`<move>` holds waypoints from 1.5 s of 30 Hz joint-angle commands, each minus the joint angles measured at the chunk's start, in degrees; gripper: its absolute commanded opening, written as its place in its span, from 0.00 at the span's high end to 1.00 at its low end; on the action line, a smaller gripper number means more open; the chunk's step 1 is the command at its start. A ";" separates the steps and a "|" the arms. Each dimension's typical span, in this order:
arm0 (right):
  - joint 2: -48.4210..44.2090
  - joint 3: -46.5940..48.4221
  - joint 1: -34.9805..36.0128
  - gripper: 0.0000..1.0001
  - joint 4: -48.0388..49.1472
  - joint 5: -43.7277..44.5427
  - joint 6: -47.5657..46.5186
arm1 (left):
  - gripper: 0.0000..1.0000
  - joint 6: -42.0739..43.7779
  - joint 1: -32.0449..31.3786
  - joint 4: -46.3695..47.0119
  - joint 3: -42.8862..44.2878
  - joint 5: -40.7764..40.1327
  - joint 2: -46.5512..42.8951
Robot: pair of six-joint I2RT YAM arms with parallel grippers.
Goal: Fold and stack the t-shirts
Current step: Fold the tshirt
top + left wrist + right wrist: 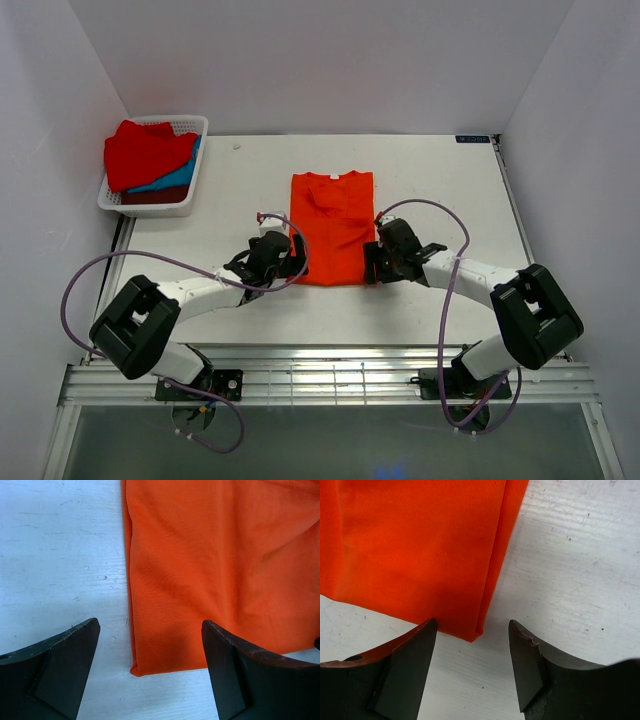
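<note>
Roughly midway on this one, I'd judge; orange shirt (332, 228) lies flat at table (440, 200) centre, sides already turned in to a narrow oblong, collar toward twelve, hem toward six; the end-to-end fold is not yet made, and nothing is stacked on the table.

Left gripper (150, 625) hangs low over the hem's seven o'clock corner, jaws spread wide, one finger over bare table and one over cloth, nothing in them; right gripper (472, 624) sits at the five o'clock corner, jaws parted rather less, the corner tip just ahead of the gap, nothing gripped either.

Basket (160, 208) at ten o'clock holds a red shirt (145, 152) heaped on top, a blue shirt (178, 178) under it, a maroon shirt (150, 196) lowest; all loose, so probably left to do.

Cloth is a fine matte knit, thin, soft; folded edges rounded, doubled layers showing at both corners; a small rumple below the collar. Table is white, scuffed and speckled; basket is white plastic lattice; fingers are black, hard and wedge-shaped.
</note>
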 commanded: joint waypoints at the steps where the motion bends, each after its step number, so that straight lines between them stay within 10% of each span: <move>1: 0.34 -0.79 0.37 0.35 2.77 0.17 1.33 | 0.07 -1.87 0.22 0.82 -0.44 1.10 0.79; 21: 5.00 0.52 0.99 0.48 5.76 -1.85 1.68 | 0.27 -5.12 0.22 1.09 -2.37 2.85 3.69; 35: 3.69 -1.23 3.80 0.92 2.95 0.78 3.17 | 1.00 -5.39 -0.13 3.99 -5.44 7.52 4.85; 45: -6.76 -7.03 18.27 0.92 -6.43 11.40 13.70 | 1.00 -13.01 -10.14 -7.15 -15.73 -1.35 -16.92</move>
